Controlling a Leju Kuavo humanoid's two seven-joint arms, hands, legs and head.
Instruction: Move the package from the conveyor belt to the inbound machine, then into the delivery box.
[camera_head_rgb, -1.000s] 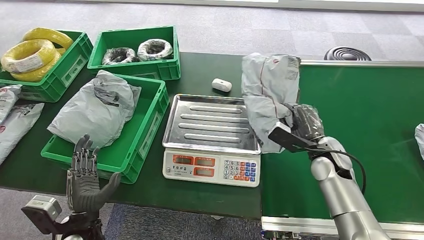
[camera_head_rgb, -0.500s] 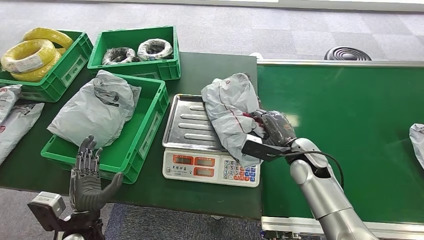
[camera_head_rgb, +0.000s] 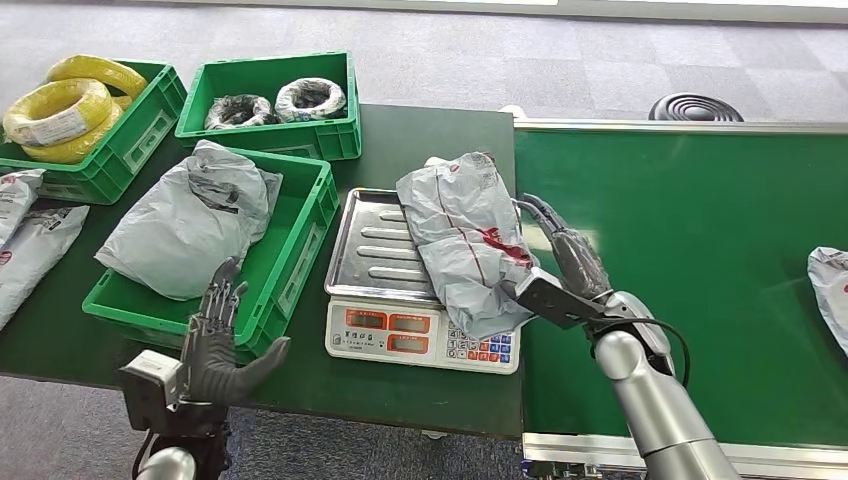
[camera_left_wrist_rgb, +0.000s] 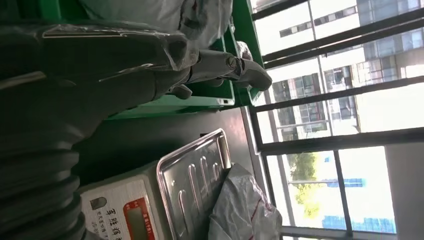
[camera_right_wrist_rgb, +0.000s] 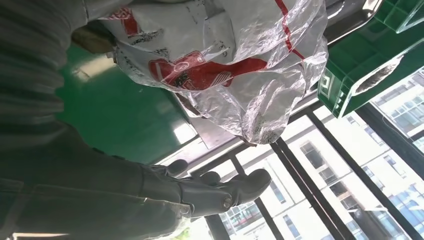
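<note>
On scale tray (camera_head_rgb: 385, 240): pkg (camera_head_rgb: 462, 232); R hand (camera_head_rgb: 568, 268) open beside.

Left hand (camera_left_wrist_rgb: 150, 65) empty, fingers apart — beside green crate (camera_left_wrist_rgb: 200, 102); package (camera_left_wrist_rgb: 245, 210) on scale (camera_left_wrist_rgb: 165, 200).

Grey plastic package (camera_head_rgb: 462, 240) with red markings, crumpled, lying flat on the steel tray of the inbound machine (camera_head_rgb: 372, 257), overhanging its right edge and part of the keypad. Green conveyor belt (camera_head_rgb: 700, 250) just right of the machine. Green delivery box (camera_head_rgb: 300, 235) just left, holding another grey package.
</note>
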